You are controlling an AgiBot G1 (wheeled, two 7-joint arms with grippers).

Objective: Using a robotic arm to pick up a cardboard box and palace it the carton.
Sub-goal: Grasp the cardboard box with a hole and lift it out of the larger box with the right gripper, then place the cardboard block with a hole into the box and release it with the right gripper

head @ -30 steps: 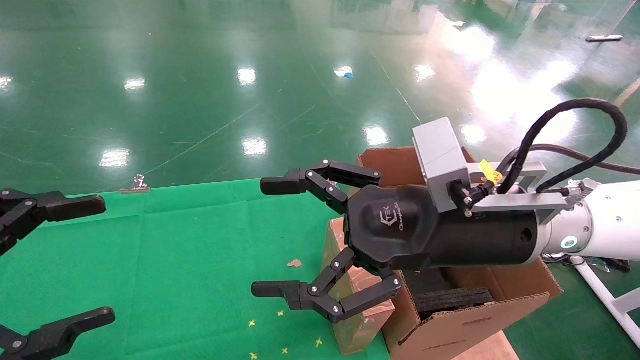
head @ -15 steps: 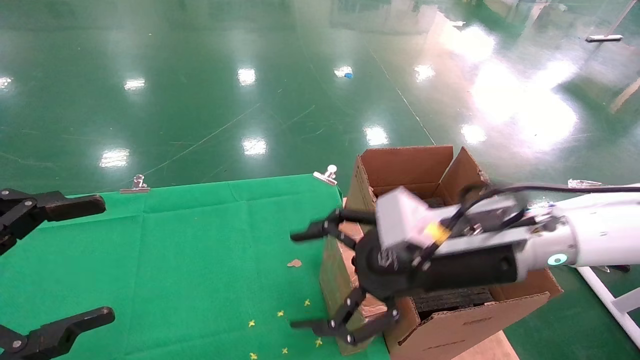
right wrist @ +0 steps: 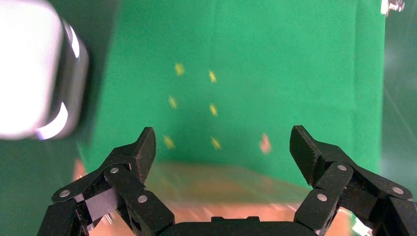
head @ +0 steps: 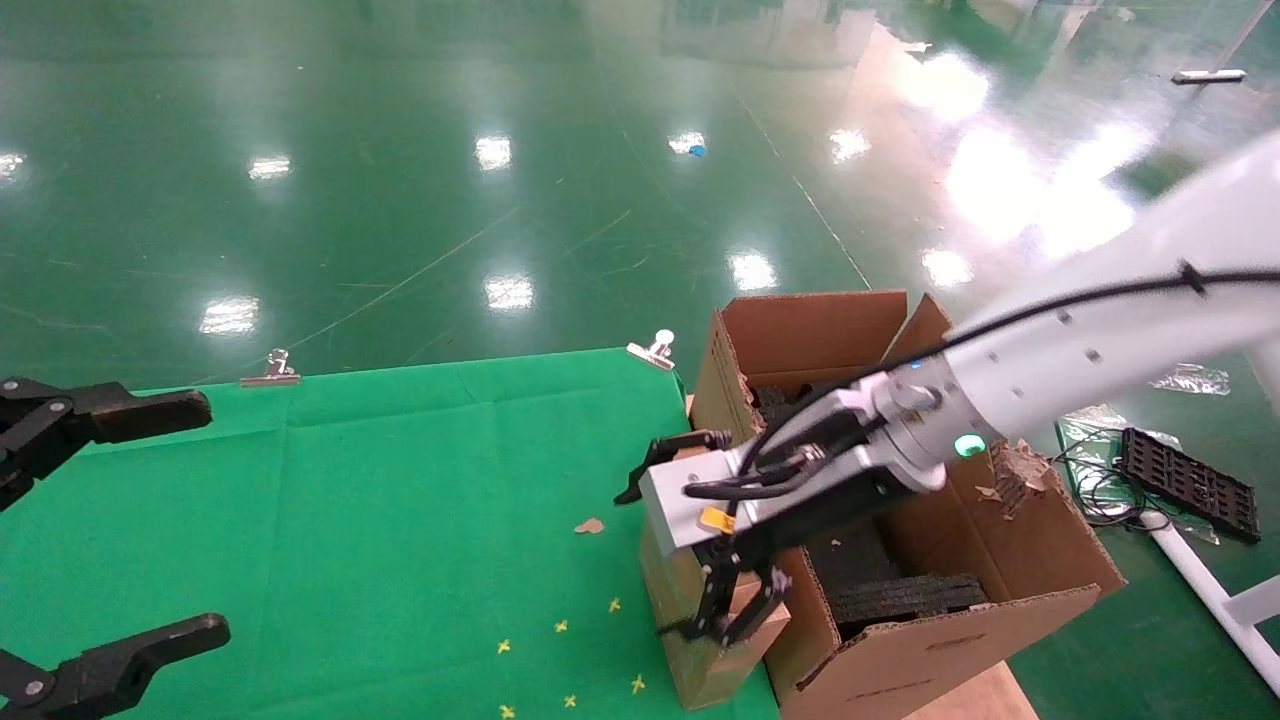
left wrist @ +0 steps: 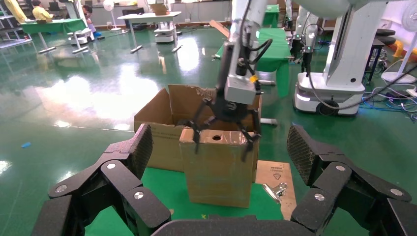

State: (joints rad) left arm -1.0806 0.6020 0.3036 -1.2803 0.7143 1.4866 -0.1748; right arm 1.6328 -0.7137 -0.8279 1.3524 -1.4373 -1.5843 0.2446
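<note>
One small slim brown cardboard box (head: 700,640) stands upright on the green cloth-covered table (head: 400,520), touching the one large brown corrugated carton (head: 950,640) with black foam blocks (head: 905,597) inside. Right gripper (head: 700,540) sits over the box top, jaws spread along its long side; turn them across it, then close squarely to avoid tipping. Left gripper (head: 110,520) hangs parked, jaws spread.

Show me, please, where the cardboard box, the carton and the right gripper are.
cardboard box (left wrist: 216,172): left wrist view, its front face.
carton (head: 935,645): head view, its near wall.
right gripper (head: 725,600): head view, midway between its fingertips.
</note>
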